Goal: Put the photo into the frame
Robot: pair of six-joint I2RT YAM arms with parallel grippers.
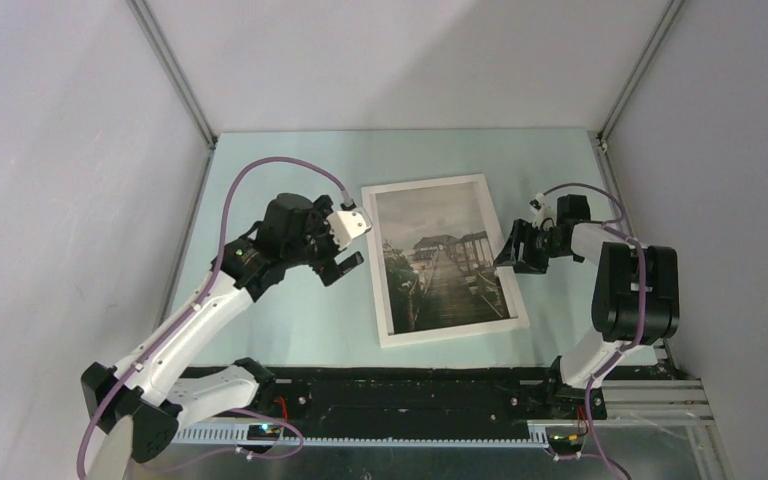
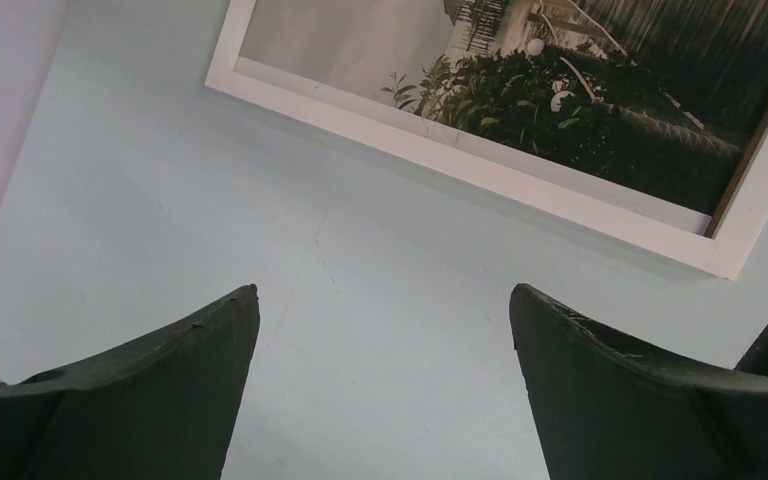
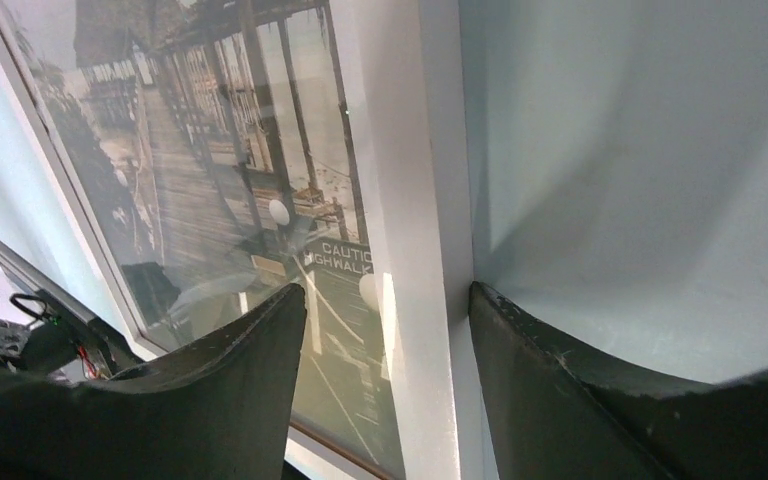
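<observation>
The frame (image 1: 447,332), with pale white rails, lies flat on the light blue table. The photo (image 1: 440,265), a dark boardwalk scene, sits inside it with a glossy face. My left gripper (image 1: 342,268) hovers just left of the frame's left rail, open and holding nothing. In the left wrist view its fingers (image 2: 385,292) spread wide over bare table, with the frame's rail (image 2: 480,170) and the photo (image 2: 580,120) ahead. My right gripper (image 1: 508,258) is at the right rail. There its jaws (image 3: 388,290) straddle the rail (image 3: 410,150): one finger over the photo (image 3: 220,150), the other against the rail's outer edge.
A black base rail (image 1: 410,390) runs along the table's near edge between the two arm bases. Grey enclosure walls and metal corner posts (image 1: 175,75) close in the table at the left, back and right. Purple cables (image 1: 260,170) loop over both arms.
</observation>
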